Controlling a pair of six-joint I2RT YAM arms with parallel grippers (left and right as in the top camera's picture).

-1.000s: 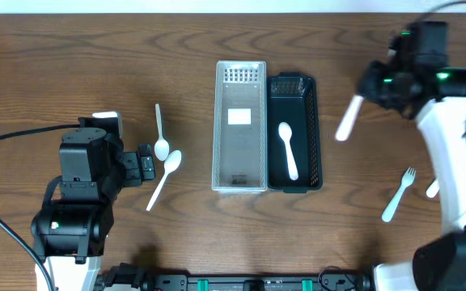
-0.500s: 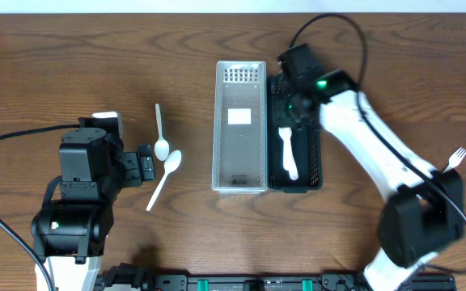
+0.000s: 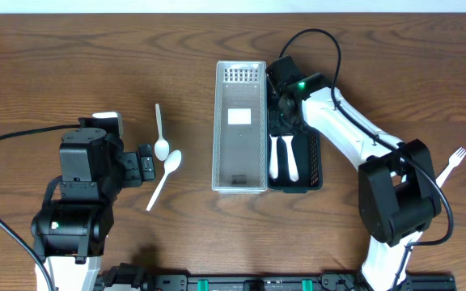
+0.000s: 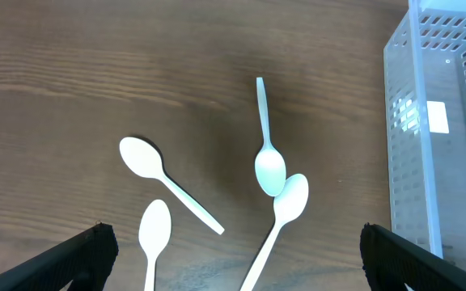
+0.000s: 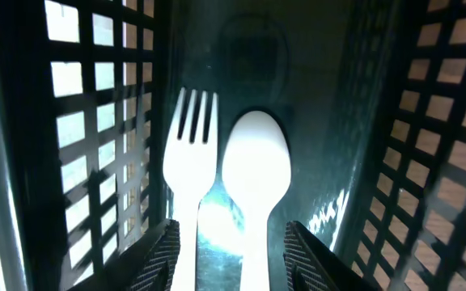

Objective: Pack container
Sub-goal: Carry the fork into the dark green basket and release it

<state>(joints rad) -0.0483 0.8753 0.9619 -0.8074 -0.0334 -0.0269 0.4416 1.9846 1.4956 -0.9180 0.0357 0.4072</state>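
The left gripper (image 3: 147, 165) has its fingers apart and holds nothing. The loose spoons (image 4: 269, 168) lie just in front of it, so this arm is nearer them. The right gripper (image 5: 231, 259) is down inside the black basket (image 3: 318, 174), fingers apart, with a fork (image 5: 189, 149) and a packed spoon (image 5: 254, 166) lying straight ahead, side by side.

A brown wooden table (image 3: 71, 65) (grain running sideways).

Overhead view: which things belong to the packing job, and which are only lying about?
Job: black basket, fork and spoon inside it, clear bin, loose spoons, loose fork.
Lying about: arm cable only.
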